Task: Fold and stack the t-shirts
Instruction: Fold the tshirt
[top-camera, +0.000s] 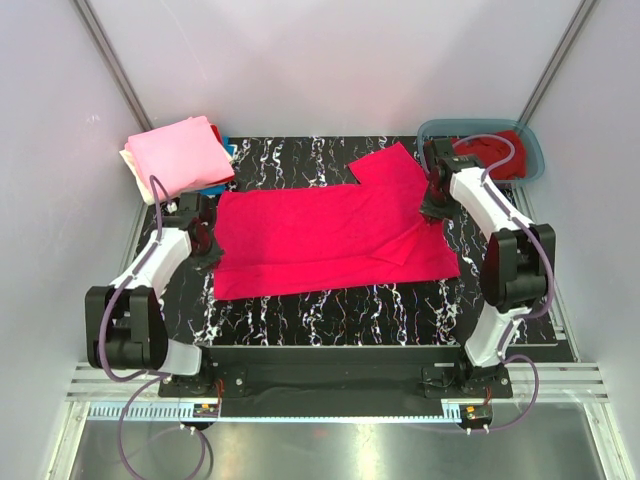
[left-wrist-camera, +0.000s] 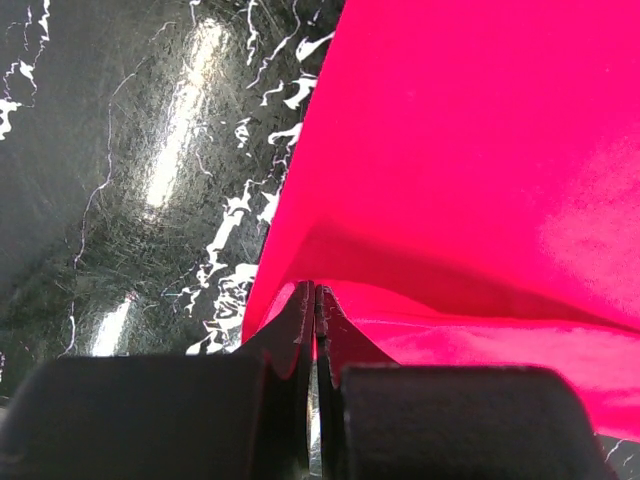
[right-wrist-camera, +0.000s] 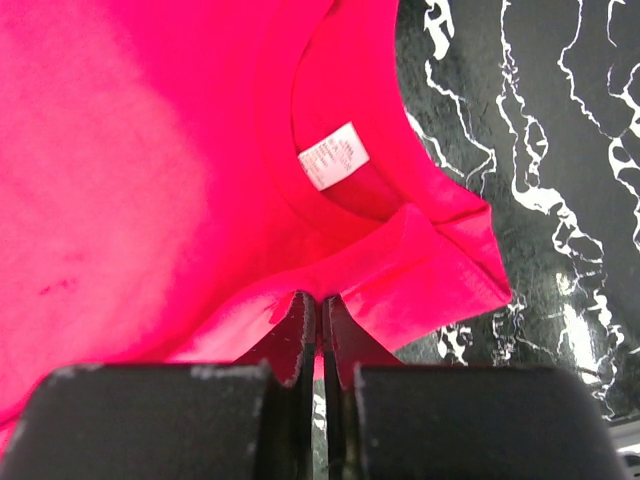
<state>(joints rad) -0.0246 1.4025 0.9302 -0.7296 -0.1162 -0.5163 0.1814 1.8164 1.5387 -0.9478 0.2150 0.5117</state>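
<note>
Black white-veined marble-pattern table (top-camera: 330, 320) under everything.
Bright pinkish-red cotton t-shirt (top-camera: 320, 235) spread flat mid-table, one sleeve toward far side.
Stack of folded shirts (top-camera: 180, 155), light pink on top, at far-left corner.
Teal plastic tub (top-camera: 530, 150) at far-right corner, darker red cloth (top-camera: 497, 148) inside.
Left gripper (left-wrist-camera: 313, 300) pinched together on shirt's left edge.
Right gripper (right-wrist-camera: 313, 305) clamped on fabric beside collar.
White neck label (right-wrist-camera: 332, 155) inside collar.
</note>
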